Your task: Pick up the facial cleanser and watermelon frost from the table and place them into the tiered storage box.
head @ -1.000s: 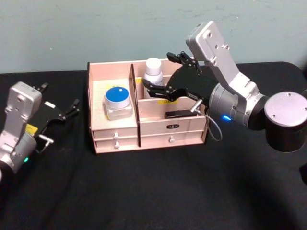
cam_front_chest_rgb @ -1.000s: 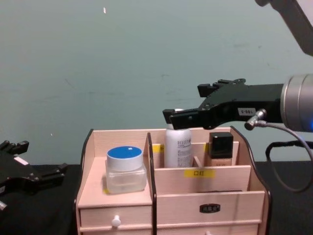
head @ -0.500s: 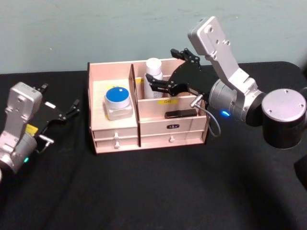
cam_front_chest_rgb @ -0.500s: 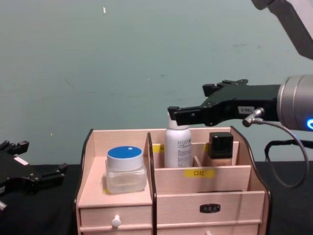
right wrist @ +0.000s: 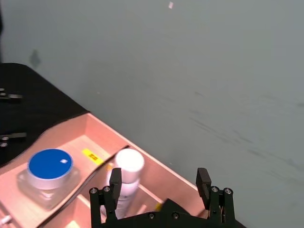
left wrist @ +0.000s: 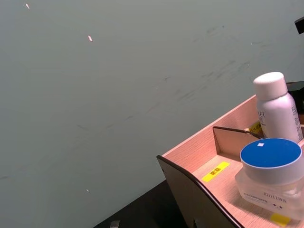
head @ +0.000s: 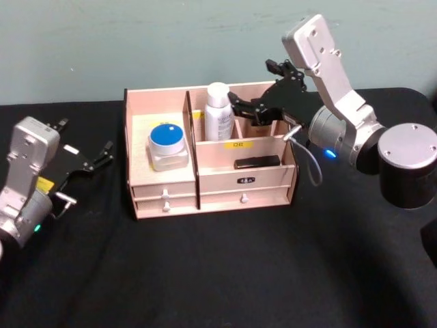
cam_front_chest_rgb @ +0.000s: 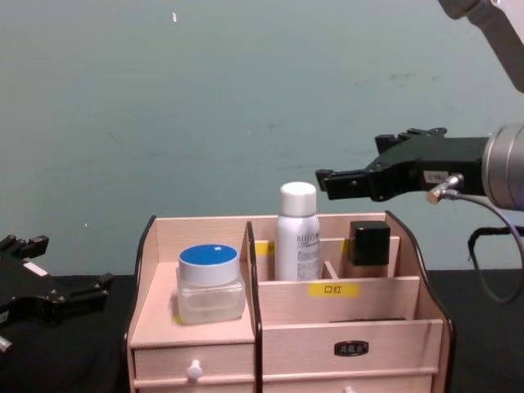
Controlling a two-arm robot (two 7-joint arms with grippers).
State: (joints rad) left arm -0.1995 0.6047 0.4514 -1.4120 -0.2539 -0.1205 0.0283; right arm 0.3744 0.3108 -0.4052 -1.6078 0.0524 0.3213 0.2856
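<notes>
Head view showed the right gripper (head: 252, 109) hanging above the rear right of the storage box (head: 164, 191), jaws spread wide and empty. A white bottle (head: 218, 113) stood upright in a rear compartment, just beside the jaws on their left and below them, its long axis vertical. A blue-lidded jar (head: 167, 145) sat on the left tier. The left gripper (head: 92, 160) rested low over the tabletop (head: 218, 273), well apart, jaws open. Chest view added a dark-capped bottle (cam_front_chest_rgb: 368, 248) behind the yellow label, under the right gripper. Both items looked placed; a clear upward retreat seemed all that remained.
</notes>
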